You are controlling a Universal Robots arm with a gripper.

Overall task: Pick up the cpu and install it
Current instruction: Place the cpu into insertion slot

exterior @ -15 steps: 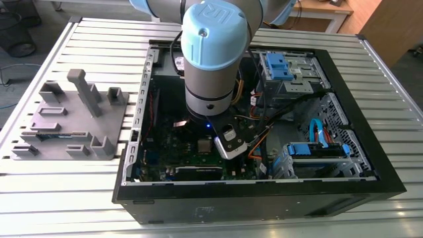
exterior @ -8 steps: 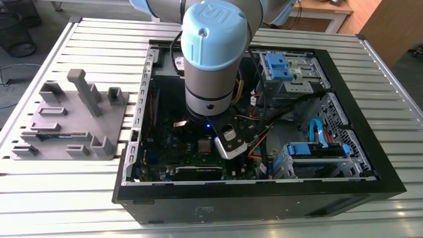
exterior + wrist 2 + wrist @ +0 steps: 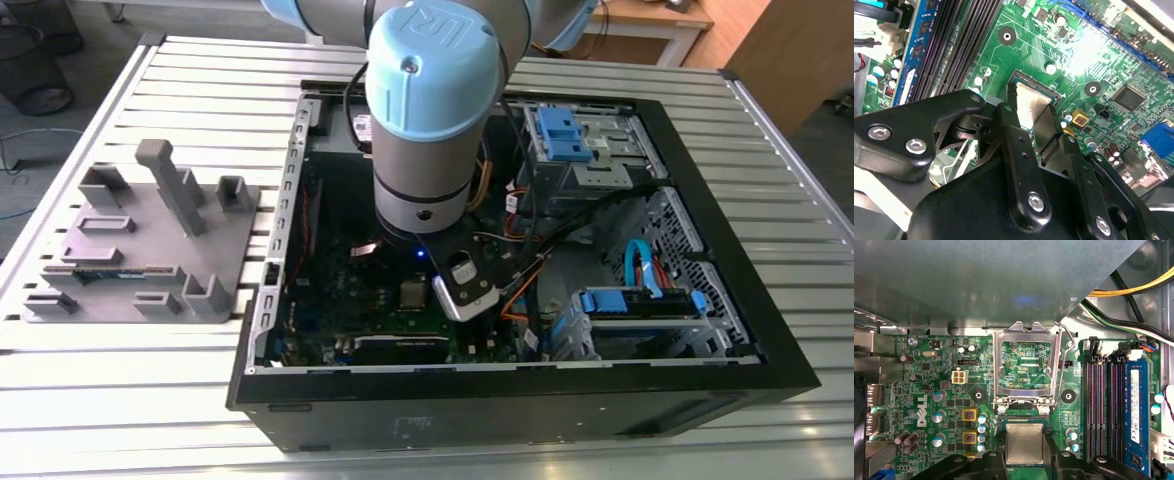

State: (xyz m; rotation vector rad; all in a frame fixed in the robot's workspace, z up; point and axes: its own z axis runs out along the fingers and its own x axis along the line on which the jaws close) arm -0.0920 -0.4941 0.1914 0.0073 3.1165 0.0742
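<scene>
The cpu (image 3: 1025,444) is a small square chip with a pale silvery-grey top, also seen in the second wrist view (image 3: 1030,102). It lies level over the dark socket of the green board (image 3: 929,405), just below the socket's flipped-up metal frame (image 3: 1026,365). My gripper (image 3: 1025,452) straddles it, and its black fingers (image 3: 1013,131) press against two opposite edges of the chip. In the exterior view my arm (image 3: 427,130) reaches down into the open computer case (image 3: 534,385).
Dark memory slots and a blue memory stick (image 3: 1136,405) run beside the socket. Yellow and black cables (image 3: 1134,290) hang near a grey metal wall (image 3: 979,280). A grey plastic holder (image 3: 140,245) stands on the slatted table at the exterior view's left. Grey metal drive bays (image 3: 574,135) with blue latches stand on the case's right side.
</scene>
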